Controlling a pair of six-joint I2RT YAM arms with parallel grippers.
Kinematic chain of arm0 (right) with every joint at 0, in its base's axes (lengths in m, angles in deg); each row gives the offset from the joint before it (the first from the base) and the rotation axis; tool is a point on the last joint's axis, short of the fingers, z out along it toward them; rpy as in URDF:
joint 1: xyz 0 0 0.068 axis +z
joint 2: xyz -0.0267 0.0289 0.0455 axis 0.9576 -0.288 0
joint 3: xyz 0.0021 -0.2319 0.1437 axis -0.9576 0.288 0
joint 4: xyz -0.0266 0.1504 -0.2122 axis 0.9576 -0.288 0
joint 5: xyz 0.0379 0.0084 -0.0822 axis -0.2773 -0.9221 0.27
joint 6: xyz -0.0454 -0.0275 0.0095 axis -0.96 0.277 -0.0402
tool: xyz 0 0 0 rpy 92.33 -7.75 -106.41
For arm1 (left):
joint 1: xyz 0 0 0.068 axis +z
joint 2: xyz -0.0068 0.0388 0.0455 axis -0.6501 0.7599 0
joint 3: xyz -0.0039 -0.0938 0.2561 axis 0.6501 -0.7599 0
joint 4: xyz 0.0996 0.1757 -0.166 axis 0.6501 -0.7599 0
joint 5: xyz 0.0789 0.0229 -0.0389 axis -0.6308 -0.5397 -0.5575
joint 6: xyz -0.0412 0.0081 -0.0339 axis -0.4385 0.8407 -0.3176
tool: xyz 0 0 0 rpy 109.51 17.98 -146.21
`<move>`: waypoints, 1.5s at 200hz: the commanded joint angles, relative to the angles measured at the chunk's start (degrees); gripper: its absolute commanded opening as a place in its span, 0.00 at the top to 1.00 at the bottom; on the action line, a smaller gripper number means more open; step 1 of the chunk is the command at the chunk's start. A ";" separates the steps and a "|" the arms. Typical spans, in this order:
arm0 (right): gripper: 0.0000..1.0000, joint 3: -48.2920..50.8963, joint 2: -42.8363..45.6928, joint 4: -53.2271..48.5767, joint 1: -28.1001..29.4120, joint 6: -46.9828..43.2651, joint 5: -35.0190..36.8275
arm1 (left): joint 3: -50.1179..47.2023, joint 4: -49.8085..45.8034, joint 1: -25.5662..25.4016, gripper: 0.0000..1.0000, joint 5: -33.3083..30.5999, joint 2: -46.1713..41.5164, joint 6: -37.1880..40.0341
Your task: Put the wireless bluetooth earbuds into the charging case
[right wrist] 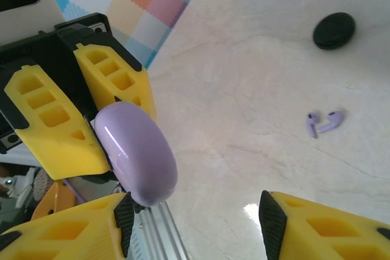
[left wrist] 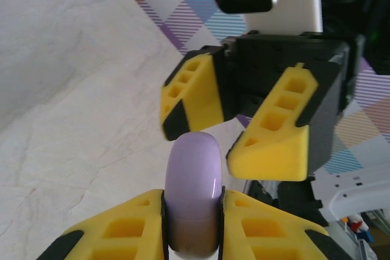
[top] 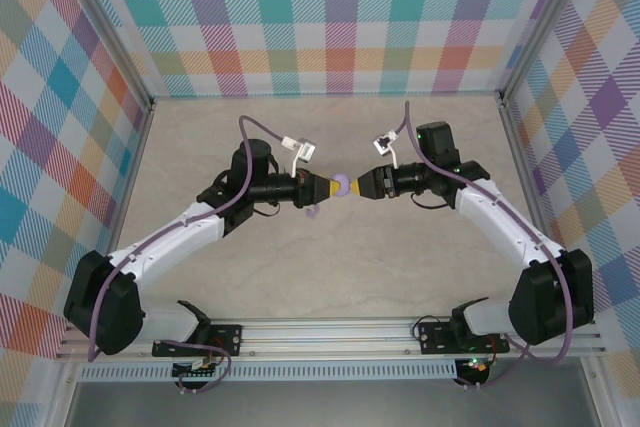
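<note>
The charging case (top: 340, 187) is a closed lavender puck held edge-on above the table. My left gripper (top: 332, 188) is shut on it. In the left wrist view the case (left wrist: 194, 175) stands between the two yellow fingers of the left gripper (left wrist: 194, 214). My right gripper (top: 353, 187) faces it from the right, open; the case (right wrist: 137, 153) lies beside its left finger with a wide gap to the other. Two small lavender earbuds (right wrist: 323, 123) lie side by side on the table below.
A round black disc (right wrist: 334, 30) lies on the marble tabletop (top: 400, 267) beyond the earbuds. Plaid walls close in the back and both sides. A metal rail (top: 330, 332) runs along the near edge.
</note>
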 commanded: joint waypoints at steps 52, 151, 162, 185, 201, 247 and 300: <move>0.41 -3.12 1.17 1.45 0.25 -3.02 -11.38 | 2.36 1.50 0.39 0.77 5.67 -1.96 1.41; 0.49 -4.48 -0.64 0.44 2.26 -4.77 -13.97 | 3.10 3.31 0.07 0.77 6.91 -0.95 0.05; 0.51 -4.64 -0.84 0.41 2.43 -4.89 -14.13 | 3.17 3.30 -0.08 0.77 6.91 -0.77 0.04; 0.56 -4.88 -1.14 0.48 2.62 -4.86 -14.20 | 3.44 3.19 -0.17 0.77 6.95 -0.29 -0.06; 0.61 -5.06 -1.12 0.21 2.62 -4.95 -14.27 | 3.48 3.27 -0.25 0.77 7.03 -0.16 -0.17; 0.72 -5.57 -0.33 -0.58 2.67 -5.03 -12.38 | 3.59 2.35 -0.34 0.77 6.87 -0.08 0.33; 0.79 -5.25 0.72 0.87 2.63 -3.64 -12.40 | 3.22 2.21 -0.43 0.63 6.99 -0.61 0.19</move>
